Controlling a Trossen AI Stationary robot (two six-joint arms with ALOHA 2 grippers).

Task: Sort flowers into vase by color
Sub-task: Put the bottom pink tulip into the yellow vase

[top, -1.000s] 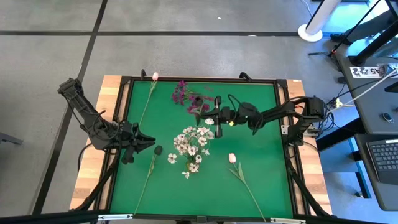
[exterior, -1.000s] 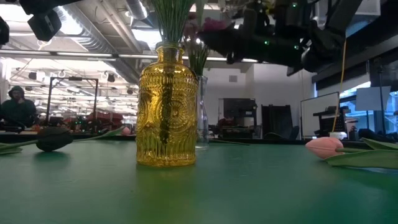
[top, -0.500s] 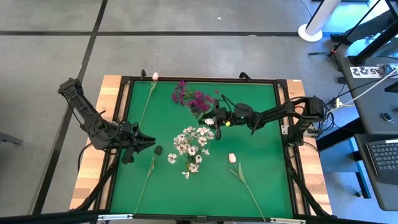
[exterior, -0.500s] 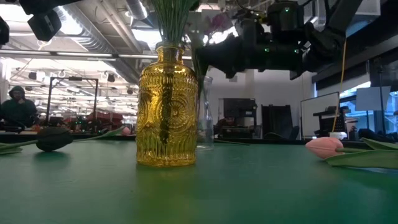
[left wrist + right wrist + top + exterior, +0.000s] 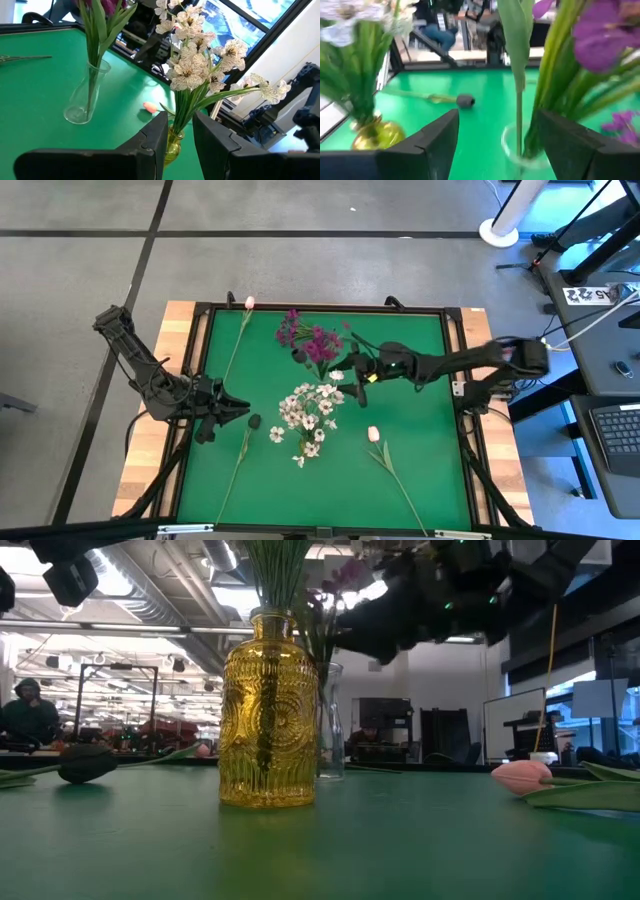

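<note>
Magenta-purple flowers (image 5: 310, 340) stand with their stems in a clear glass vase (image 5: 87, 95). White flowers (image 5: 310, 415) fill a yellow glass vase (image 5: 268, 710) at mid-table. My right gripper (image 5: 497, 120) hovers open beside the purple bunch. Its fingers stand on either side of a green stem (image 5: 518, 105) above the clear vase, touching nothing. My left gripper (image 5: 240, 415) waits at the table's left side, slightly open, with nothing between its fingers. Loose on the mat lie a pink bud (image 5: 373, 434), a dark bud (image 5: 254, 421) and a pale pink bud (image 5: 249, 303).
A raised black frame (image 5: 320, 308) rims the green mat. The loose flowers' long stems run toward the near edge and the far left corner. Bare mat lies at the right side and near the front. A person (image 5: 25, 710) sits far off in the room behind.
My right gripper has opened and let go of the purple flower's stem, which now stands in the clear vase with the others. The gripper has tipped down from nearly level to slanting slightly down. The purple bunch has shifted slightly.
</note>
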